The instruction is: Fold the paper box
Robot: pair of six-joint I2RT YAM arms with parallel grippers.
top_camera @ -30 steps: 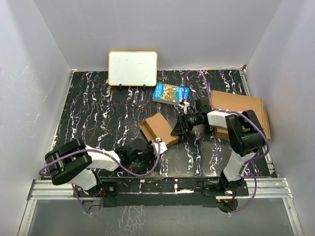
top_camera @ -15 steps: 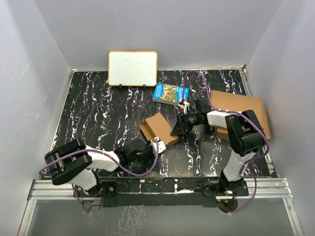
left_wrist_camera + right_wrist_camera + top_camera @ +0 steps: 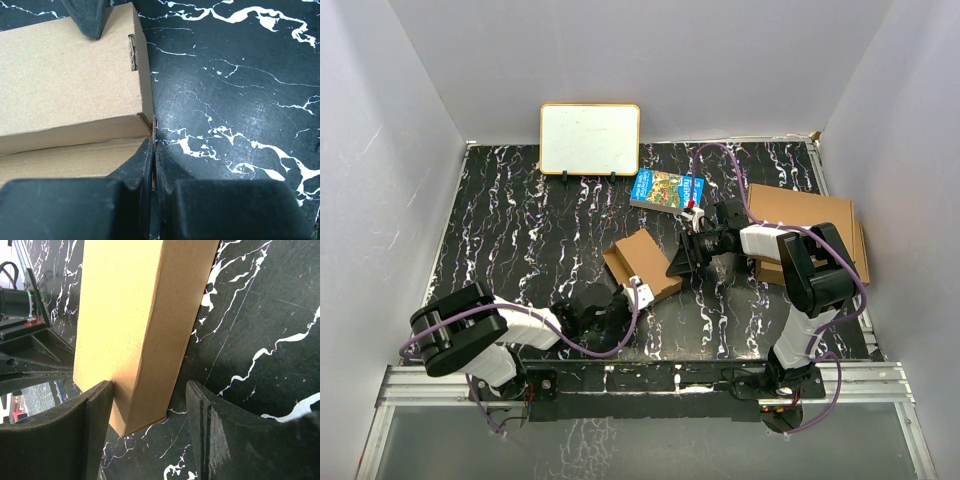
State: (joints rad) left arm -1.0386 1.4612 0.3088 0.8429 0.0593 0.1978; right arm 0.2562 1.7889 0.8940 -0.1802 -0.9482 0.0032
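Paper box (image 3: pixel 642 258): centre of the overhead frame, lying flat on the black marbled table (image 3: pixel 520 230). It looks still open, with its inside showing from above. A small slot (image 3: pixel 132 52) is cut near its edge, at the upper left of the left wrist view.
Left gripper (image 3: pixel 638 293): closed tight, with no gap between the fingers. Its fingertips (image 3: pixel 142 160) meet right at the box's corner, lower centre of the left wrist view. Whether a sliver of card is nipped between them cannot be told.
Right gripper (image 3: pixel 682 262): jaws apart, straddling one end of the box. In the right wrist view the finger at lower left (image 3: pixel 95 430) lies against the broad face. The finger at lower right (image 3: pixel 205 430) stands just off the narrow side, with table showing between them, so nothing is clamped.
Handling: probably light and hollow, stiff across the panels and weak along creases and tabs. The matte card should give decent friction, and the box will likely skate on the smooth table if pushed from one side only.
Where to take hold: across the narrow sides near an end, where the walls back each other, rather than mid-panel, which would probably cave in.
Risk: a hard squeeze may dent an edge or pop a tucked flap.
Surroundings: whiteboard (image 3: pixel 590 138) at upper centre, colourful packet (image 3: pixel 668 190) just above the right gripper, larger cardboard boxes (image 3: pixel 810 215) at the right edge.
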